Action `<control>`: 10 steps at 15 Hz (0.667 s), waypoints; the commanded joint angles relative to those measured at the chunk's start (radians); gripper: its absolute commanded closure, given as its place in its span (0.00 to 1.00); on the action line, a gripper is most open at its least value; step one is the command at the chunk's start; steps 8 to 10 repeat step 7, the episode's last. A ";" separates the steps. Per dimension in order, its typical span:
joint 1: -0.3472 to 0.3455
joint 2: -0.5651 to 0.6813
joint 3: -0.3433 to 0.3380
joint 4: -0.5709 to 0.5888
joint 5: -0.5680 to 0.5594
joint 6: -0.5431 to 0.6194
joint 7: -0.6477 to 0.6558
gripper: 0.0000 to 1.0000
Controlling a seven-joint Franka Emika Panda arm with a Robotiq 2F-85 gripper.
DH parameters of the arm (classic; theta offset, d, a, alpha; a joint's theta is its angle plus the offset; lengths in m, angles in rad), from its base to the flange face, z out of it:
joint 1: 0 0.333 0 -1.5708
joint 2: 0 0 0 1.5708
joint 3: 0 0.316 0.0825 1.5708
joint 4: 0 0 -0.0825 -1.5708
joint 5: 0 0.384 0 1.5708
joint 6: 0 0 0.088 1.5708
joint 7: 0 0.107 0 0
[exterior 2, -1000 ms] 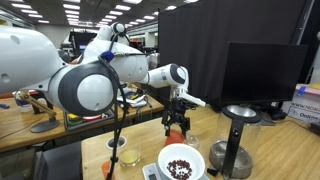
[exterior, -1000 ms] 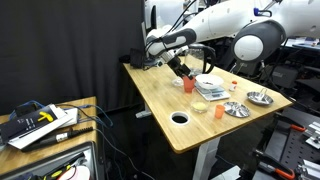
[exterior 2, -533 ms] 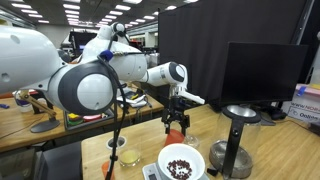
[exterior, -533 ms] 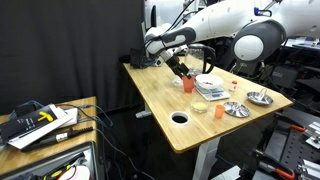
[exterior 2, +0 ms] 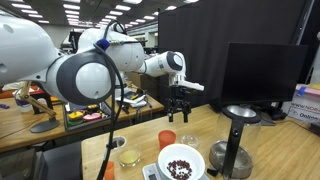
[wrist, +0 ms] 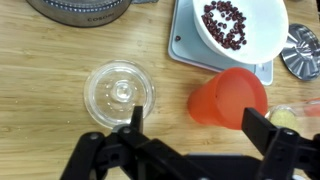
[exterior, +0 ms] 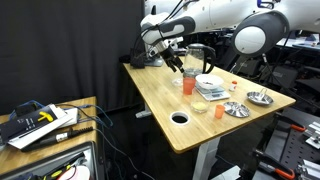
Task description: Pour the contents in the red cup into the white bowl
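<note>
- Your gripper point(exterior 2: 180, 110) hangs in the air above the wooden table point(exterior: 160, 100). Its jaws are spread as wide as they go and there is nothing between them.
- In the wrist view its two black fingers point(wrist: 135, 118) rise from the bottom edge, one left of centre and one far right, with tabletop, much of the red cup and the edge of the glass lid showing in the gap.
- The red cup point(wrist: 230, 98) stands upright on the table, right of centre in the wrist view. It is below the gripper and nearer the right-hand finger, and neither finger touches it. You cannot tell from these views what is inside it.
- In an exterior view the red cup point(exterior 2: 167, 140) sits lower in the frame than the fingertips, clearly apart from them.
- The white bowl point(wrist: 240, 25) fills the upper right of the wrist view. It rests on a pale square scale point(wrist: 185, 50) and holds a heap of dark red beans point(wrist: 225, 22).
- The red cup stands just beside the scale's near edge.
- A clear glass point(wrist: 120, 90) lid lies left of centre in the wrist view, apart from the red cup.
- A shiny metal dish point(wrist: 303, 50) is cut off by the right edge.
- In an exterior view a paler orange cup point(exterior: 218, 109) stands toward the lower right of the tabletop, with a round hole point(exterior: 180, 118) in the table left of it.
</note>
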 commanded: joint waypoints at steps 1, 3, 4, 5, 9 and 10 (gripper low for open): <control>-0.007 -0.009 0.013 0.001 0.011 -0.006 -0.026 0.00; -0.001 -0.001 0.003 0.001 0.004 -0.007 -0.012 0.00; -0.001 0.000 0.004 0.000 0.004 -0.009 -0.012 0.00; -0.001 0.002 0.004 0.000 0.004 -0.008 -0.012 0.00; 0.000 0.003 0.004 0.000 0.003 -0.008 -0.012 0.00; 0.000 0.003 0.004 0.000 0.003 -0.008 -0.012 0.00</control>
